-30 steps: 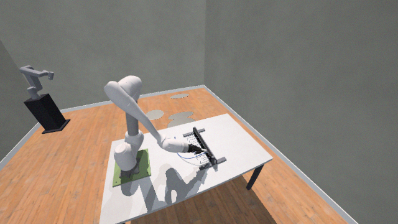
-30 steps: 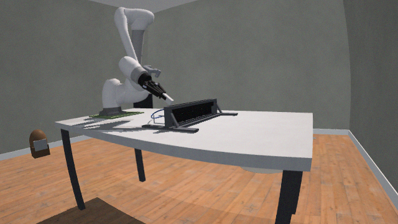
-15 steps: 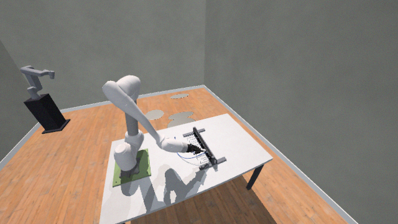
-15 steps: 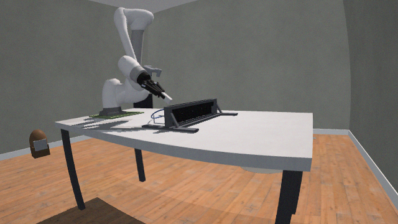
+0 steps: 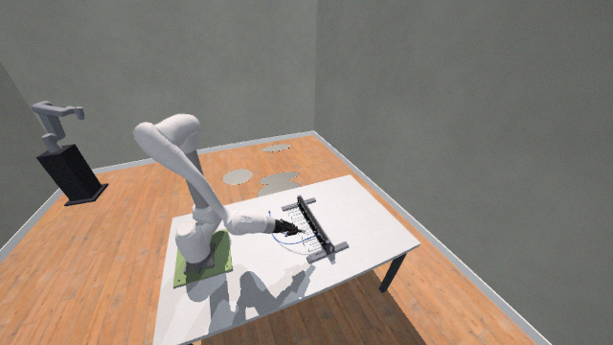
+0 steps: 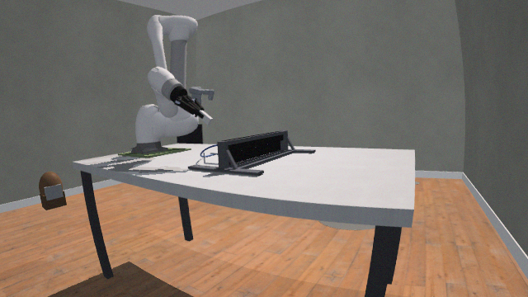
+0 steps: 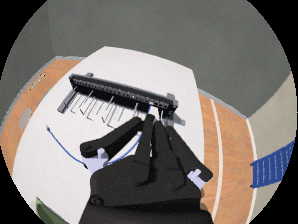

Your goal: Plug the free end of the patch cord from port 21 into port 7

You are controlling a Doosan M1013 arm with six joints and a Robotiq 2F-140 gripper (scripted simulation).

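In the top view, at the far left, a second small grey arm on a black pedestal (image 5: 71,172) is standing on the wooden floor, at about nine o'clock from the table (image 5: 374,216). Moving right, the white robot arm (image 5: 192,177) is rising from a green base plate (image 5: 201,261) on the table's left part and reaching toward three o'clock. Its gripper (image 5: 293,229) is hovering above the table just short of the rack (image 5: 313,224), fingers pressed together with nothing between them; the exterior view shows the tips raised above the rack's top edge. The blue patch cord (image 5: 283,240) is lying in a loop on the table under and around the gripper, on the arm's side of the rack; its free end can be made out at the left in the wrist view. The rack is standing upright on its two cross feet, running roughly from eleven to five o'clock near the table's middle. In the wrist view the closed fingers are pointing toward the rack's right part, with the cord (image 7: 63,145) trailing at nine o'clock.
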